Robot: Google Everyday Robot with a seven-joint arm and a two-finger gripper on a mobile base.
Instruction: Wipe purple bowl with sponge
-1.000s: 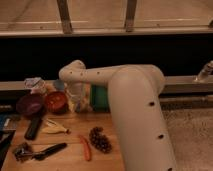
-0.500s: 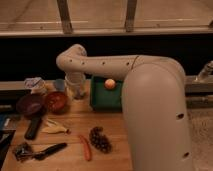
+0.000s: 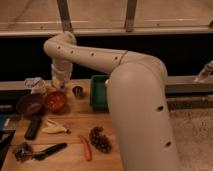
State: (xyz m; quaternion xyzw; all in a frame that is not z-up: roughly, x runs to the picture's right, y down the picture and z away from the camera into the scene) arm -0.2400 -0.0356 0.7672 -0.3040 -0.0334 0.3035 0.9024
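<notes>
here gripper [image 3: 59,85] holds sponge [image 3: 57,81] upright over table [image 3: 75,118]

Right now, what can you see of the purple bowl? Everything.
The purple bowl is round, shallow, dark, nothing visible inside. It sits upright at the wooden table's left side, beside the orange bowl; whether they touch is unclear. The gripper, shut on the sponge, hangs behind it, not touching.

Arm [image 3: 100,57] bent leftward, hand [image 3: 59,81] pointing down at left (closed tight)
</notes>
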